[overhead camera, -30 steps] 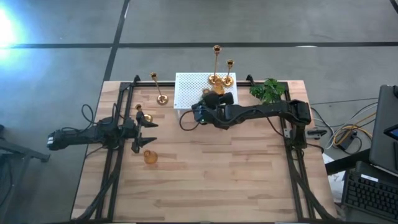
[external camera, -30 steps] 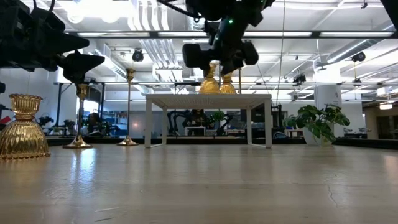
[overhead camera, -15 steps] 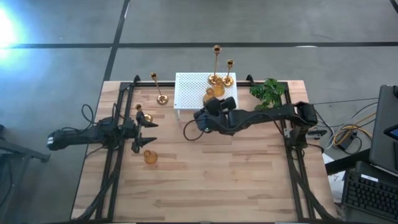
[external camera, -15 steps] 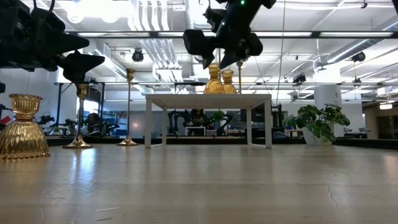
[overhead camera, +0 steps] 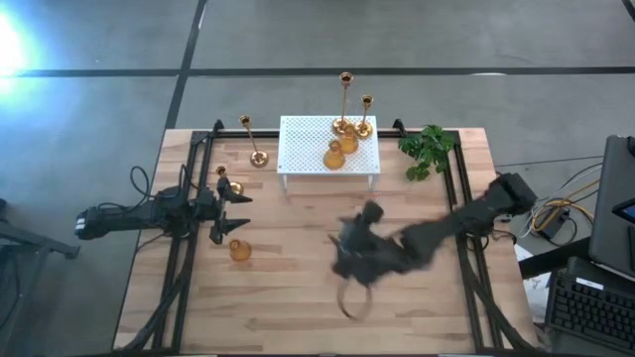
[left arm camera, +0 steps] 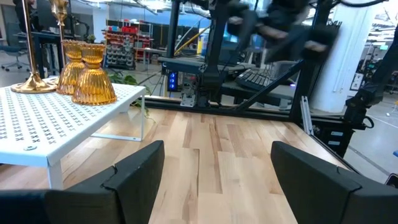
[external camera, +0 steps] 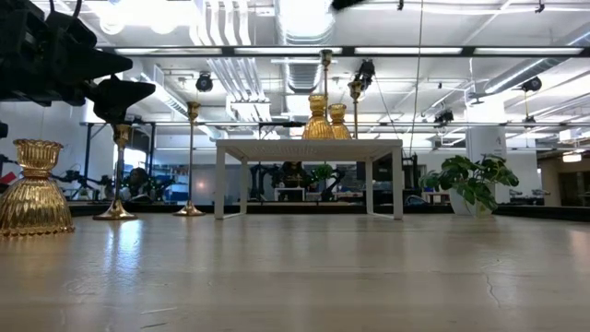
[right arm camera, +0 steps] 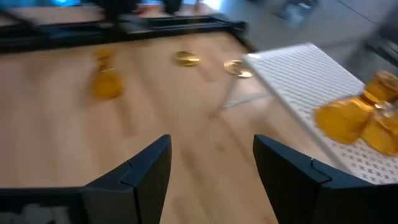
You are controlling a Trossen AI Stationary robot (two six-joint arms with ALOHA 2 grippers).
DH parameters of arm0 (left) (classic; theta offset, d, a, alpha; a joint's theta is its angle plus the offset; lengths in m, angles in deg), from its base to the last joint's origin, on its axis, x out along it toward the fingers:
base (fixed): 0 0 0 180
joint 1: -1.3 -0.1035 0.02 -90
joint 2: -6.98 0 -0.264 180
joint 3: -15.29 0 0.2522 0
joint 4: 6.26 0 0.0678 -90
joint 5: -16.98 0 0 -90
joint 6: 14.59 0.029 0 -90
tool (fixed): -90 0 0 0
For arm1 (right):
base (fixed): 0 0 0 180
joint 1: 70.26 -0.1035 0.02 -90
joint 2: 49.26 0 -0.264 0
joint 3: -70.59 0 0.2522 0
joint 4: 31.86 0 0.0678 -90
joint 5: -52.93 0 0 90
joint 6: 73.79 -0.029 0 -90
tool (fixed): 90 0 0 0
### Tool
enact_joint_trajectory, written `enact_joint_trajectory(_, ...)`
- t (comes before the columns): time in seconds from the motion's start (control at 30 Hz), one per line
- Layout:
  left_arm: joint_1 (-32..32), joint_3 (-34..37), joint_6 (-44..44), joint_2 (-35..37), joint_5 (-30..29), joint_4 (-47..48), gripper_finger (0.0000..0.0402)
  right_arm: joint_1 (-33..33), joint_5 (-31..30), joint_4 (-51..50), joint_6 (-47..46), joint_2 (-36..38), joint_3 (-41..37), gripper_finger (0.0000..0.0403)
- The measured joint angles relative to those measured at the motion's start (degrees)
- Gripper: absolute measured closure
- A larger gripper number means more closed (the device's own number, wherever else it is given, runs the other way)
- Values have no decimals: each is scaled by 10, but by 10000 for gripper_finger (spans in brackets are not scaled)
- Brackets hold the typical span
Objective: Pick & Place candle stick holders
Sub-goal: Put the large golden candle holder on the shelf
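Candle holders: two squat ones [overhead camera: 339,149] and two tall stems [overhead camera: 344,99] on the white stand [overhead camera: 308,149]; two stems [overhead camera: 248,139] and one squat holder [overhead camera: 239,250] on the worktop [overhead camera: 298,288] at left. Left pincer [overhead camera: 234,210] spread, empty, near that squat holder. Right pincer [overhead camera: 345,266] blurred mid-worktop, fingers [right arm camera: 149,165] apart, holding nothing

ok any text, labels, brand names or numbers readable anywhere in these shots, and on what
None can be read.
Gold candle stick holders, white perforated stand and wooden table: no print or labels visible.
Shelves and gear in the room behind, in the left wrist view: coloured shapes only, too small and blurred to read.
Right wrist view: motion-blurred, nothing legible.
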Motion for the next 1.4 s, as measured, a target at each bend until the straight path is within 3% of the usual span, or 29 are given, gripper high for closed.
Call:
enact_joint_trajectory(0.2,0,0,0,0,0,0,101,-105,87,-19,8,26,-3,187)
enact_joint_trajectory(0.33,0,0,0,0,0,0,101,-138,131,-21,9,24,-13,199)
enact_joint_trajectory(0.57,0,0,0,0,0,0,101,-138,218,-25,-6,33,-64,238)
enact_joint_trajectory(0.8,0,0,0,0,0,0,101,-138,206,4,-18,108,-180,302)
enact_joint_trajectory(0.97,0,0,0,0,0,0,101,-114,202,94,-27,213,-328,360)
enact_joint_trajectory(1.13,0,0,0,0,0,0,101,-41,217,244,52,321,-467,393)
enact_joint_trajectory(1.4,0,0,0,0,0,0,101,127,396,421,201,474,-621,395)
